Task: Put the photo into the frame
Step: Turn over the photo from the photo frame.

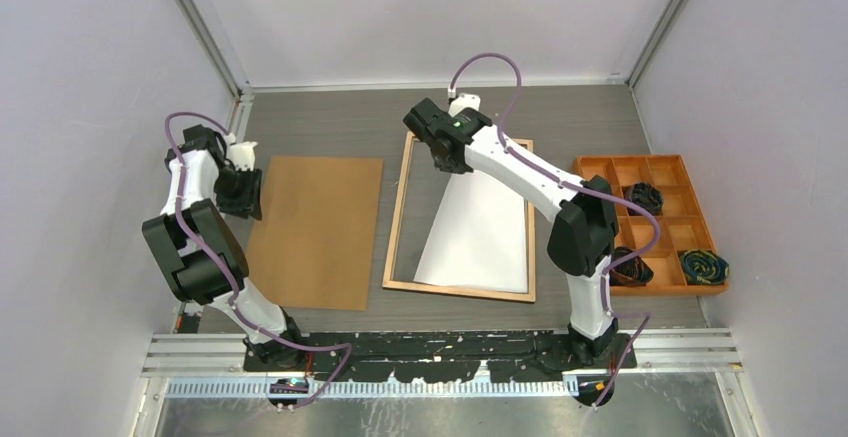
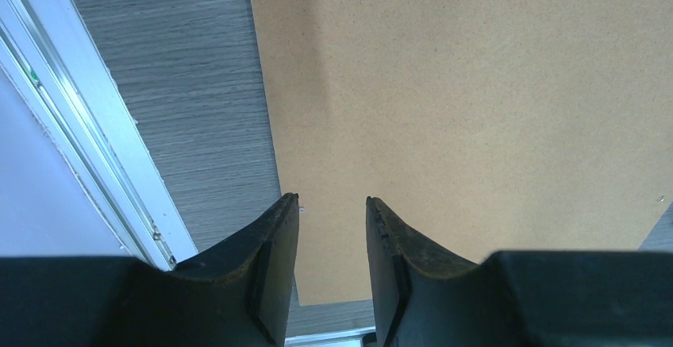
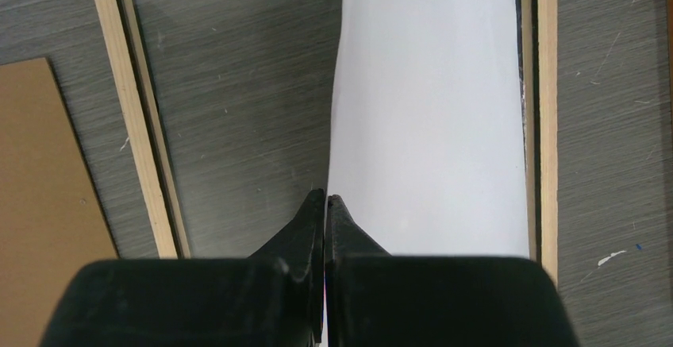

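Bolted along the near edge, the black base rail [image 1: 440,352] carries both arms. From its left end the left arm [image 1: 200,237] folds back over the grey desk [image 1: 330,117]. The left jaws hang above the left edge of the brown backing board [image 1: 315,232]; the wrist view shows them parted, with only the board [image 2: 476,109] and a strip of desk [image 2: 198,109] behind the gap, so they are grasping nothing. The board lies flat, just left of the frame and apart from it.

At centre the frame [image 1: 395,227] lies flat with its light wood back upward. The photo [image 1: 475,237] sits inside its opening, plain white back up and crowded to the right: its right edge runs along the right rail and its near end reaches the near rail. Its left edge slants, so bare desk shows in the left part of the opening.

The right arm [image 1: 540,182] reaches over the frame's far end. In its wrist view the right jaws are clenched tight on the left edge of the photo [image 3: 428,109], and the sheet seems to bow up toward them, with the frame's left rail [image 3: 131,109] and a corner of the board [image 3: 40,204] off to the side.

Furthest right stands an orange compartment tray [image 1: 630,159] — three of its cells hold dark coiled bundles [image 1: 703,267].
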Robot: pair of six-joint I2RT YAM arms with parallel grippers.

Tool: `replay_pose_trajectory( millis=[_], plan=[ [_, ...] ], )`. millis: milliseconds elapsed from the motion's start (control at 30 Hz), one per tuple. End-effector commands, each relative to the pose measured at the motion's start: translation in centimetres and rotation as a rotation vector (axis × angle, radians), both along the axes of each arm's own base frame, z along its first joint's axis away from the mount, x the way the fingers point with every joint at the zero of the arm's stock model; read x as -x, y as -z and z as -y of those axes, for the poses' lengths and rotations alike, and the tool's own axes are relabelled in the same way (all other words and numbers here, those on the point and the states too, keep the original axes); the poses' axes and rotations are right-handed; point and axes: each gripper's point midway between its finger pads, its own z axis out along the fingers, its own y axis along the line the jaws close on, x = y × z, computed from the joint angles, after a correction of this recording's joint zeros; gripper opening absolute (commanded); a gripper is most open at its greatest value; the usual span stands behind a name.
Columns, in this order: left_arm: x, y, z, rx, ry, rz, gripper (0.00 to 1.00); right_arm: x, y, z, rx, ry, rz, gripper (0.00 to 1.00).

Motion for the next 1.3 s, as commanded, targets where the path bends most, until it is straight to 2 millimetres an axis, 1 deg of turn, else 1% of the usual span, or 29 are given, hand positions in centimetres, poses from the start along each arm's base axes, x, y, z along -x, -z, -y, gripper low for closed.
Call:
replay_pose_trajectory(
  millis=[0,200,400,567,633,800,833,967,1067,1133,1200,1267],
  plan=[
    [-0.5,-0.2,0.1,0.003,0.009,0.023,0.38,-0.1,1.3,-0.3,0.015,-0.033,-0.036,0.01],
    [-0.5,-0.3,0.4,0.016,0.018,0.032,0.38,-0.3,2.1,0.2,0.042,-0.016,-0.041,0.01],
    [-0.2,-0.1,0.4,0.011,0.023,0.021,0.38,-0.6,2.5,1.4,0.092,0.016,-0.038,0.01],
    [-0.2,-0.1,0.4,0.014,0.028,0.017,0.38,-0.7,2.0,2.9,0.132,0.085,0.000,0.01],
    [-0.3,-0.2,0.4,0.016,0.028,0.019,0.38,-0.8,2.0,2.8,0.116,0.089,0.008,0.01],
    [-0.3,-0.3,0.4,0.019,0.033,0.018,0.38,-0.7,3.2,2.2,0.122,0.061,-0.033,0.01],
    [-0.3,-0.3,0.4,0.016,0.034,0.018,0.38,-0.8,3.5,2.1,0.124,0.057,-0.043,0.05],
    [-0.2,0.2,0.4,0.017,0.042,0.008,0.38,-0.8,4.5,2.1,0.120,0.056,-0.071,0.24],
    [0.0,0.7,0.3,0.018,0.041,-0.008,0.38,-1.0,5.1,1.6,0.084,0.046,-0.089,0.46],
    [0.1,0.9,0.2,0.013,0.042,-0.014,0.38,-1.2,5.3,1.0,0.047,0.031,-0.087,0.65],
    [0.2,0.9,0.2,0.006,0.044,-0.013,0.38,-1.6,5.0,0.5,0.016,0.018,-0.074,0.83],
    [0.3,1.0,0.0,-0.005,0.047,-0.010,0.38,-1.8,4.6,0.2,-0.004,0.007,-0.058,0.98]
  ],
)
